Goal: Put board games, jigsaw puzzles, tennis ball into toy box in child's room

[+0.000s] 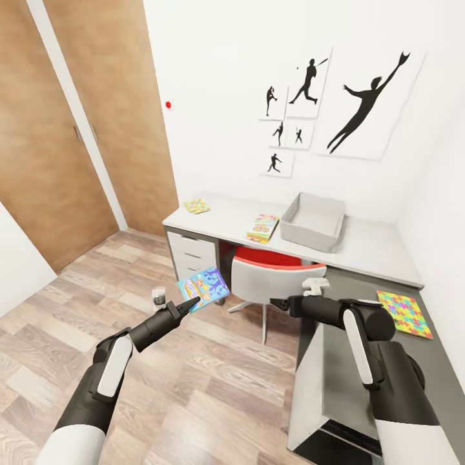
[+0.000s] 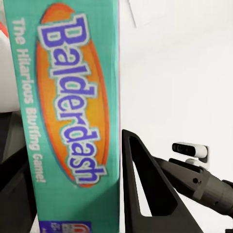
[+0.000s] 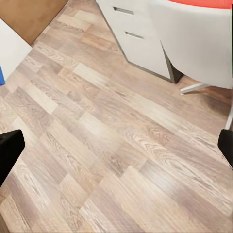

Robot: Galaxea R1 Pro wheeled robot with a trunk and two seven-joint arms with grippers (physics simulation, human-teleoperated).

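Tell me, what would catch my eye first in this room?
Probably the blue board game pinched in the left gripper, held above the wooden floor; up close its edge reads "Balderdash". Behind it, the toy box sits on the table under black baseball silhouettes, and a bright jigsaw puzzle lies at the right.

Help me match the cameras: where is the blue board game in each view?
Head view: blue board game centre-left, in the left end effector.
Left wrist view: covers the left half.
Right wrist view: blue sliver at the edge, possibly it.
Shared landmark: white drawers.
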